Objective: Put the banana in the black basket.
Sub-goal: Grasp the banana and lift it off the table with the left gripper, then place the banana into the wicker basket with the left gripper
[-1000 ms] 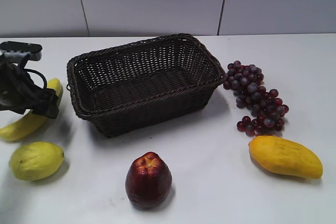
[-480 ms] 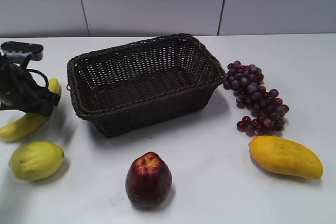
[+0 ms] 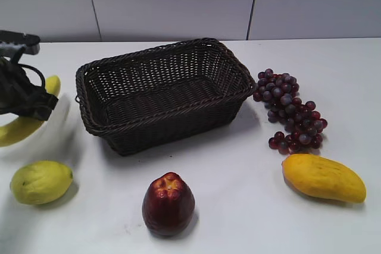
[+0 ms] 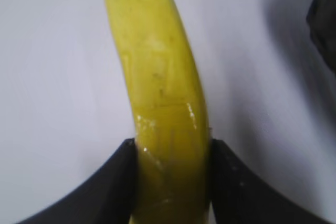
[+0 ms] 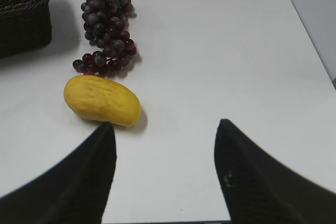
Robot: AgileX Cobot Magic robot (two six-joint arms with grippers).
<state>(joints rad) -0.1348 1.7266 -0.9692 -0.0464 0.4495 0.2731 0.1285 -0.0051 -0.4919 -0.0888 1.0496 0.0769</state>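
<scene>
At the far left of the table (image 3: 238,206), the left gripper (image 3: 30,106) is clamping the banana (image 3: 18,129) around its middle. From the left wrist camera, the two dark fingers (image 4: 115,182) are pressing against either side of the yellow fruit (image 4: 163,108), which is running straight away from the camera over the white surface. In the exterior view the banana is looking slightly blurred, its lower end is pointing toward the left edge and its upper tip is showing above the gripper. It is sitting well to the left of the black basket (image 3: 164,124), outside it; whether it is touching the table cannot be told.

The basket is standing in the middle of the table, with nothing visible inside. A lemon (image 3: 40,181) is lying below the banana, and a dark red apple (image 3: 168,203) is sitting in front of the basket. To the right, a bunch of grapes (image 3: 290,111) is resting just beside the basket, with a mango (image 3: 323,178) lying near its lower end.

The right gripper (image 5: 165,177) is hovering above bare table with its fingers spread wide, holding nothing; the mango (image 5: 102,99) and grapes (image 5: 106,30) are lying ahead of it to the left.
</scene>
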